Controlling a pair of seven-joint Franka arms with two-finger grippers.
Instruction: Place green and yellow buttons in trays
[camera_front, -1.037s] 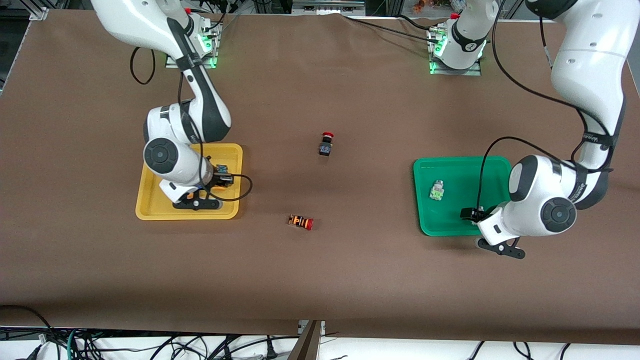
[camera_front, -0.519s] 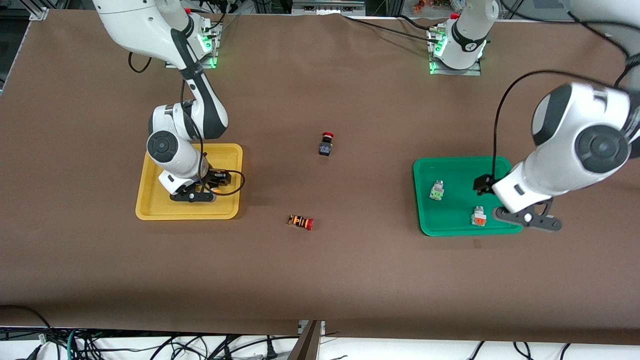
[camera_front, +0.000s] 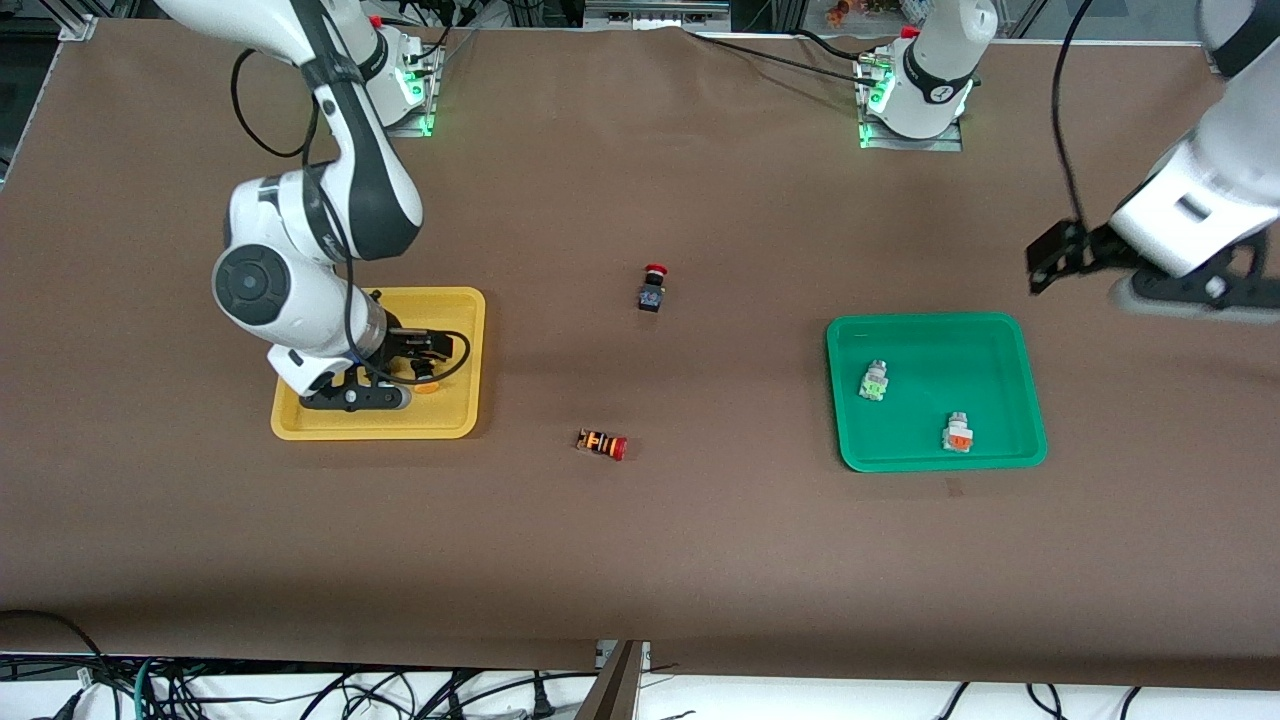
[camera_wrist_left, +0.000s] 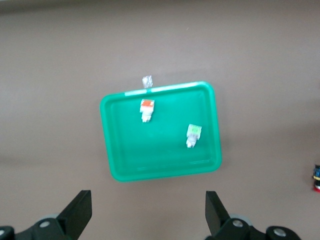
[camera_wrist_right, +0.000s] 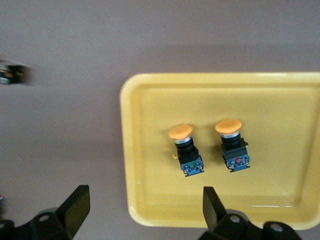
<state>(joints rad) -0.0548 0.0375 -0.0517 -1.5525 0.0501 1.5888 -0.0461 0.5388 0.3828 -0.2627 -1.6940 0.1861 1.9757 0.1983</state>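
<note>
Hanging over the yellow tray (camera_front: 455, 425) with its fingers spread wide and nothing between them, the right pincer (camera_wrist_right: 145, 207) touches neither of the two yellow-capped buttons below it. The left pincer (camera_wrist_left: 147, 212) is likewise wide open and empty, up in the air over bare bench (camera_front: 640, 560) at the left arm's end, well apart from the green tray (camera_front: 1010, 335).

Inside the yellow tray, seen from the right wrist, the two black-bodied buttons lie side by side on its floor, apart from each other: one yellow-capped button (camera_wrist_right: 186, 150) and the second yellow-capped button (camera_wrist_right: 232, 145), both with their round caps pointing the same way. In the front view only a bit of orange cap shows past the right pincer.

The green tray holds two light grey buttons, well apart. The green-faced button (camera_front: 874, 380) lies farther from the front camera, and the orange-faced button (camera_front: 957, 432) lies nearer to it, close to the tray's rim.

On the bare bench between the trays lie a red-capped black switch (camera_front: 652, 289) and, nearer the front camera, a striped switch (camera_front: 602, 443) on its side.

The right arm bends down from its base with its wrist well up above the yellow tray; the left arm is raised high, its wrist pointing almost straight down
</note>
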